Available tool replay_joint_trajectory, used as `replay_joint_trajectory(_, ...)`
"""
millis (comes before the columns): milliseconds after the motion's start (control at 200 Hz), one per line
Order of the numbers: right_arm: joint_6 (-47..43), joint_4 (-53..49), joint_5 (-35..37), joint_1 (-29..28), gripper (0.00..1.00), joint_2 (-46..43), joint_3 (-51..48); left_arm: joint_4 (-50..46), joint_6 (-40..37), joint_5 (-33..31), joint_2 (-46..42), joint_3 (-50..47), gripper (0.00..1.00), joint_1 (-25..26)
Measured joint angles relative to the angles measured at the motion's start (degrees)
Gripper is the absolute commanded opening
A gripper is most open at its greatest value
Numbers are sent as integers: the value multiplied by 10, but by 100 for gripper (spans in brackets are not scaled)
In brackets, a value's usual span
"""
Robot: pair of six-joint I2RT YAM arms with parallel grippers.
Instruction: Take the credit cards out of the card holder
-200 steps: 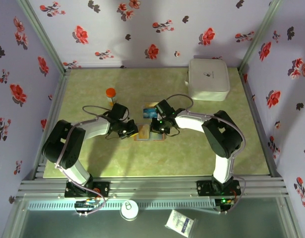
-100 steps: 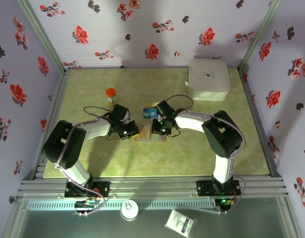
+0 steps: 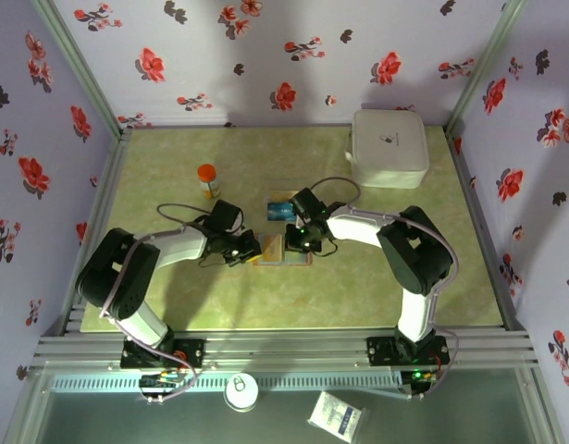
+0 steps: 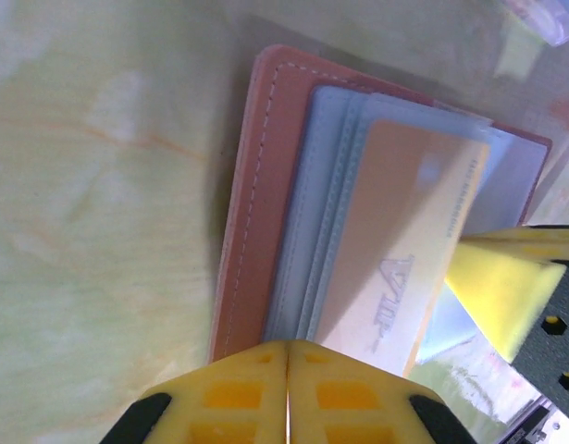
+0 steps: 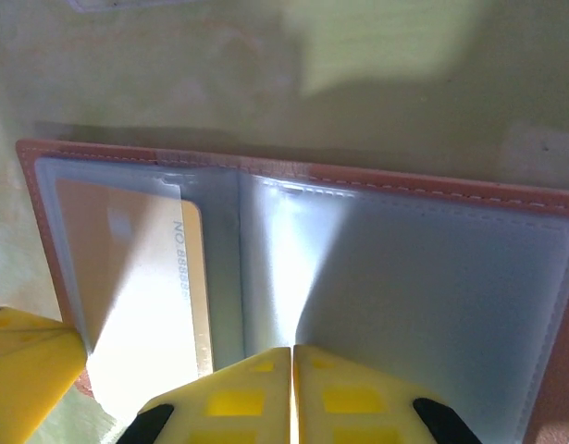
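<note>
Wrist views, tan card in open card holder, overhead, teal card beyond

Open tan-brown card holder flat on green tabletop, blue-grey clear sleeves inside, yellowish-tan card in the left sleeve, right gripper fingers pressed together at its near edge, another yellow finger pad lower left.

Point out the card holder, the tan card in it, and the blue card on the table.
card holder (image 5: 432, 268): right wrist view, blue-grey lining.
tan card (image 4: 404, 250): left wrist view, its face.
blue card (image 3: 280, 209): top external view, its middle.
</note>
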State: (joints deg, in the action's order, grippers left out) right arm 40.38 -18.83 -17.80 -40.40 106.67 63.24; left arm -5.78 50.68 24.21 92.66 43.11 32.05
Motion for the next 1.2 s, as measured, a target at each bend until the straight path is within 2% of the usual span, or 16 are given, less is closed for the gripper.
replay_joint_trajectory(255,4,-1,-4,0,23,-27,0,-33,-5,-11,-16,33,8,-3)
replay_joint_trajectory(470,26,40,-24,0,29,-30,-4,-35,-20,-8,21,82,8,-6)
replay_joint_trajectory(910,76,130,-70,0,25,-21,-26,-36,-31,-6,59,78,6,-16)
replay_joint_trajectory(1200,83,143,-76,0,25,-7,-32,-33,-31,-2,59,70,6,-20)
